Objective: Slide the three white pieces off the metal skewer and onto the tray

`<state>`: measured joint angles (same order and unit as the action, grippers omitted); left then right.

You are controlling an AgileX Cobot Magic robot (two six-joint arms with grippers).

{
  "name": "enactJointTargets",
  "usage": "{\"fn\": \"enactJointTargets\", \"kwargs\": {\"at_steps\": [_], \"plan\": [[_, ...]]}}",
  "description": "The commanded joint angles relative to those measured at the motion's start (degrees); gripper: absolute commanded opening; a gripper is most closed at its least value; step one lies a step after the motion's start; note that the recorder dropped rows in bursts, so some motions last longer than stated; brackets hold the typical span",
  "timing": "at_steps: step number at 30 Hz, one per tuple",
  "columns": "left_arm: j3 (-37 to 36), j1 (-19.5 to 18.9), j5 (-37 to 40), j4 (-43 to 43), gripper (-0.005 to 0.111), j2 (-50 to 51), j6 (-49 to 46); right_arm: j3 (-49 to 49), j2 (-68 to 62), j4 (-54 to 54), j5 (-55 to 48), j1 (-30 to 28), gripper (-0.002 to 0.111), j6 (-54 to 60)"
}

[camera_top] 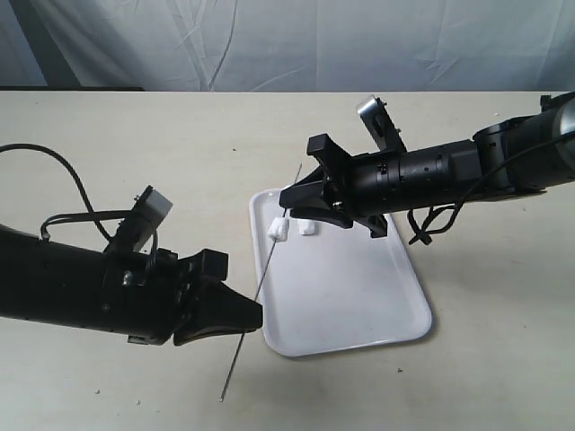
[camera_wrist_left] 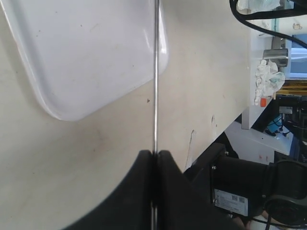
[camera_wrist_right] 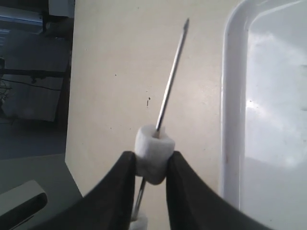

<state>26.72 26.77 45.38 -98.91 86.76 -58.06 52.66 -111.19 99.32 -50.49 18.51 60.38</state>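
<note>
One soft white lump lies on the glossy white tray; two not yet off. Left gripper clamps the thin metal skewer; right gripper pinches the far lump.

a thin metal skewer is slanting over the glossy white tray's corner, carrying two soft white pieces.

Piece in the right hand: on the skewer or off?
On. Right wrist view: the skewer runs through the piece, its tip poking out beyond; the right hand pinches the piece's sides.
</note>
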Motion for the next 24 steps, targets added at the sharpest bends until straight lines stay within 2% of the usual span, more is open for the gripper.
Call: {"fn": "enactJointTargets", "kwargs": {"at_steps": [1,5,12,24], "plan": [[0.1,0.2,1.6,1.8,0.0,-0.4,0.6,0.3,0.0,0.6,1.0,0.0,0.022,1.0],[0.1,0.2,3.1,2.0,0.0,-0.4,0.7,0.3,0.0,0.6,1.9,0.0,0.022,1.0],[-0.1,0.2,9.0,7.2,0.0,-0.4,4.7,0.3,0.0,0.6,6.0,0.0,0.022,2.1],[-8.1,0.2,14.4,8.9,0.0,-0.8,5.0,1.4,0.0,0.6,14.5,0.0,0.022,3.0]]}}
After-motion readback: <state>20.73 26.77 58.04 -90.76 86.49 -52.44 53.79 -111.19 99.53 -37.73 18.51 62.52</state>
